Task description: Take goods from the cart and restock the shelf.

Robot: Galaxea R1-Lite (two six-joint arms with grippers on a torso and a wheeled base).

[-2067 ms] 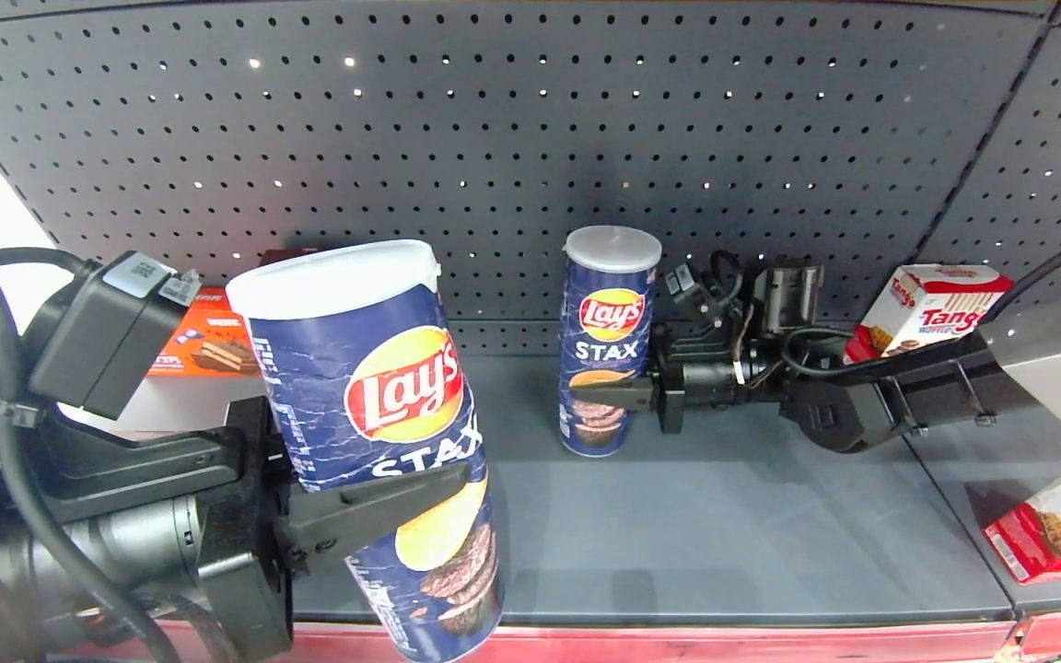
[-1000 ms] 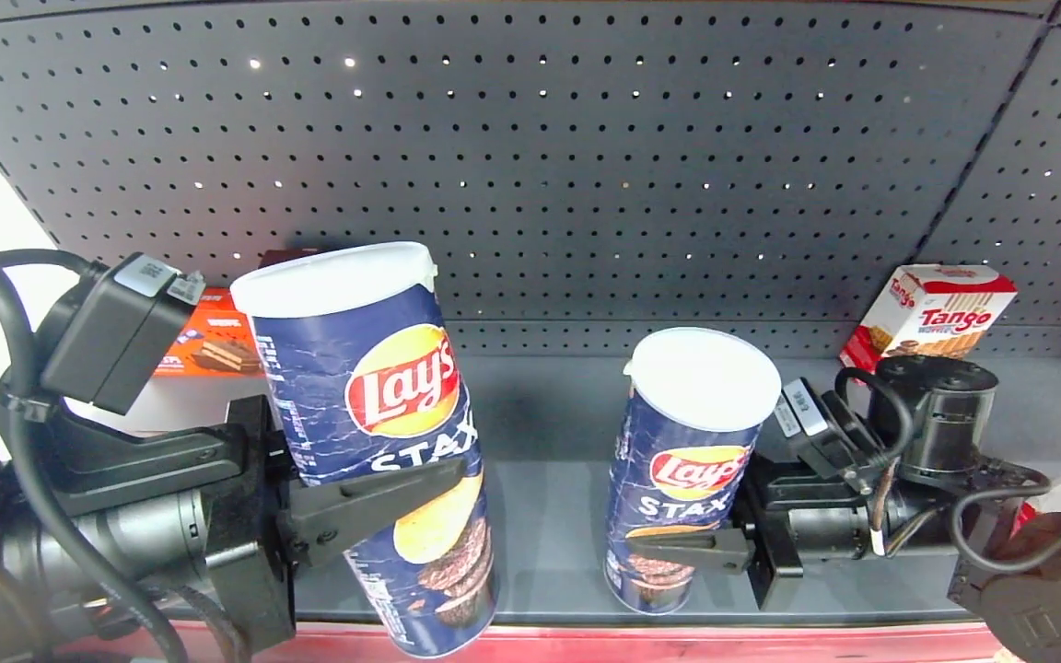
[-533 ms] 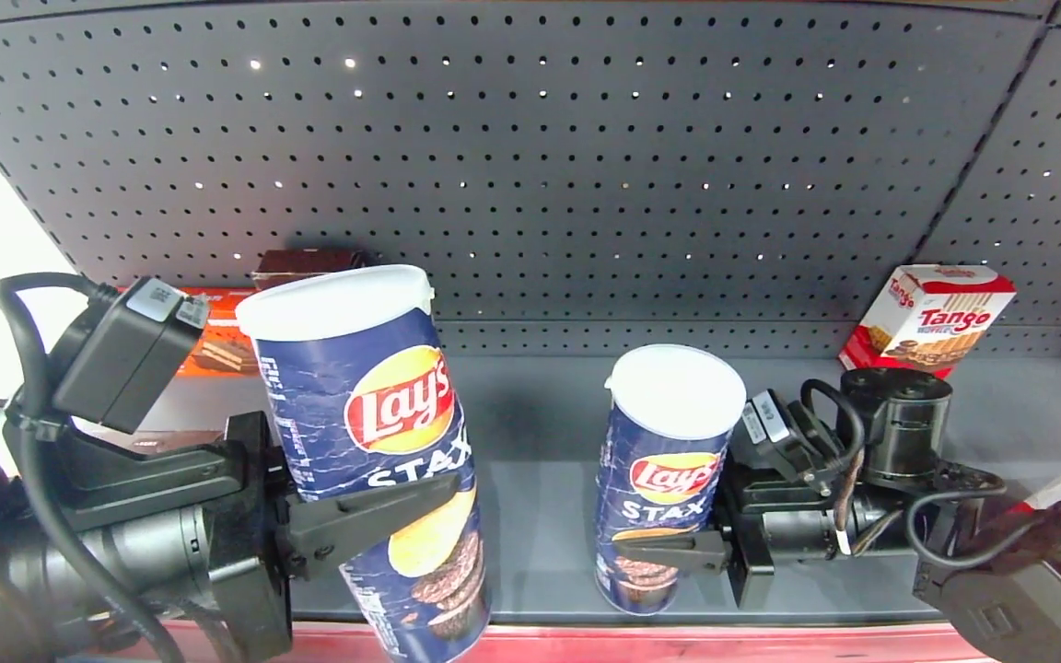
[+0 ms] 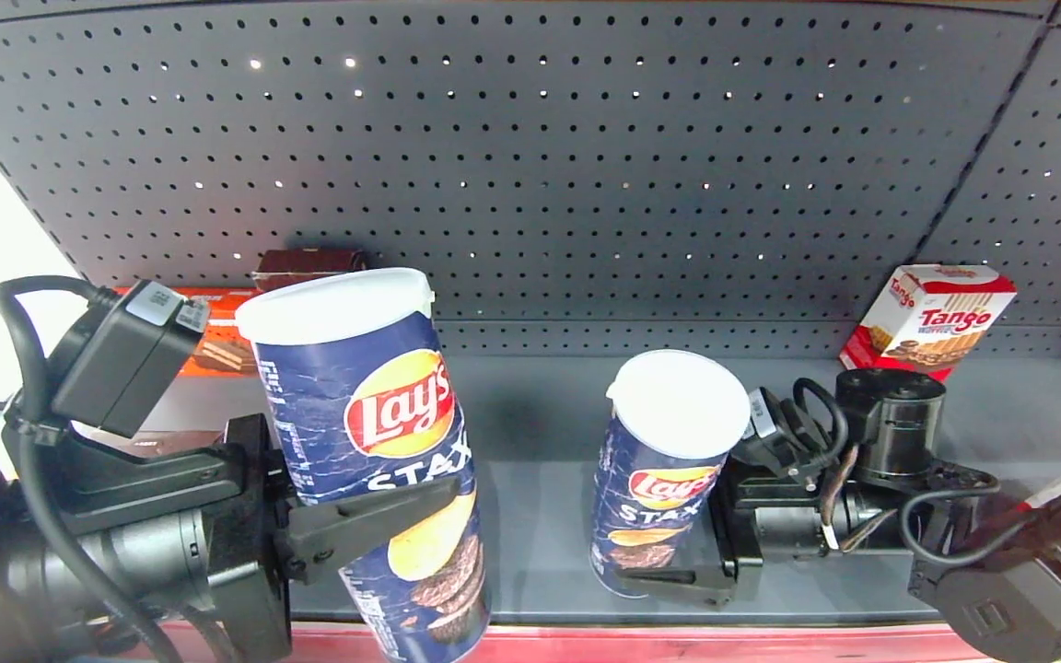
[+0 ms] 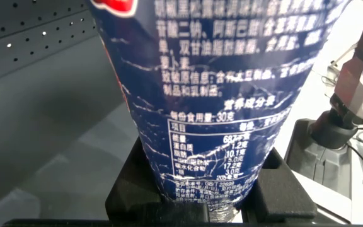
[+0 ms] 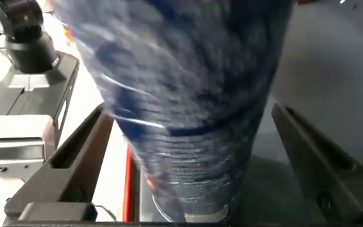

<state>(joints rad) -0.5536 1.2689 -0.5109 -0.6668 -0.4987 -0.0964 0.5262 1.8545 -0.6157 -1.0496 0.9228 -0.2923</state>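
Right chip can [image 4: 664, 470]: blue tube, white plastic lid, red-and-yellow logo, chip picture low on the label. It was on the shelf [image 4: 540, 396], left of the wafer box [image 4: 931, 318] and nearer the front edge, standing upright. Right pincer [image 6: 191, 126] straddled its lower body, jaws wide with gaps on both sides. This was probably a release.

Left chip can [image 4: 374, 442] had the same design and sat much farther left of the wafer box, tilted. Left pincer [image 4: 402, 497] was clamped on its lower half, likely keeping it ready for a slot. An orange biscuit box [image 4: 217, 345] lay farthest left of the wafer box.
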